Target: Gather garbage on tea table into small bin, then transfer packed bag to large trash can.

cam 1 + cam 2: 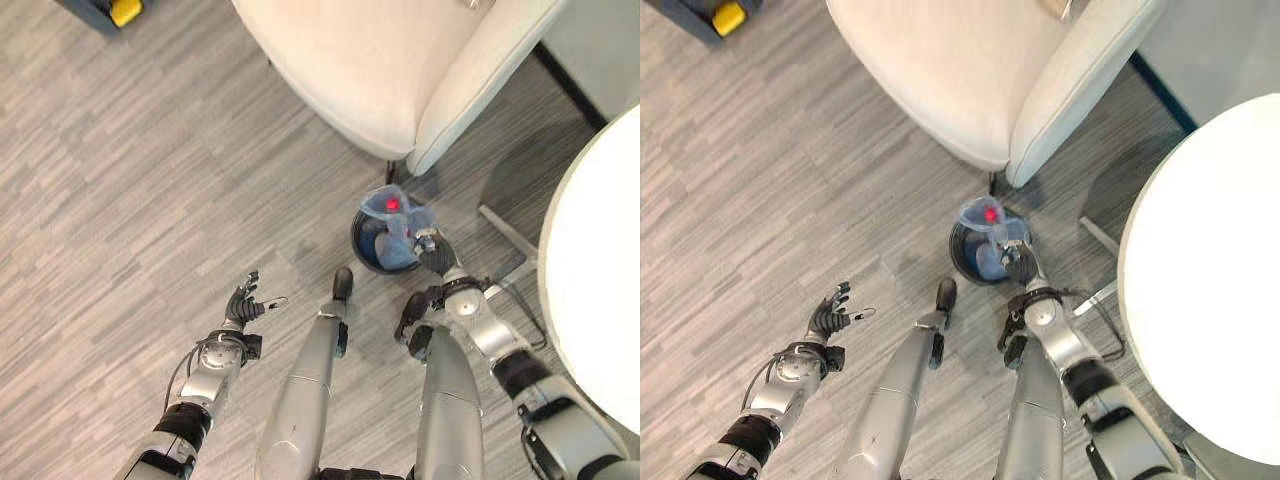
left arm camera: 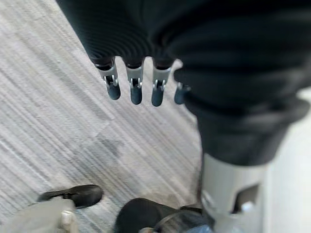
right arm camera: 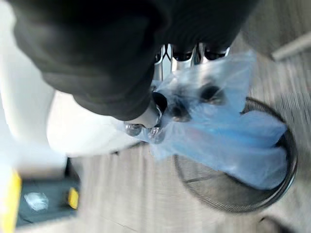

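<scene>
From the head views, a small dark mesh bin (image 1: 385,245) is seen on the grey wood floor (image 1: 120,180), just below a cream armchair (image 1: 390,70) and left of a white round table (image 1: 600,270). A blue plastic bag (image 1: 392,225) with something red inside sits in the bin, and its top is gripped by the right hand (image 1: 432,250). The left hand (image 1: 243,300) is held over bare floor, fingers spread.

In the left wrist view, straight fingers (image 2: 135,87) are shown holding nothing.

In the right wrist view, the fingers (image 3: 180,109) are curled into the blue plastic above the bin.
</scene>
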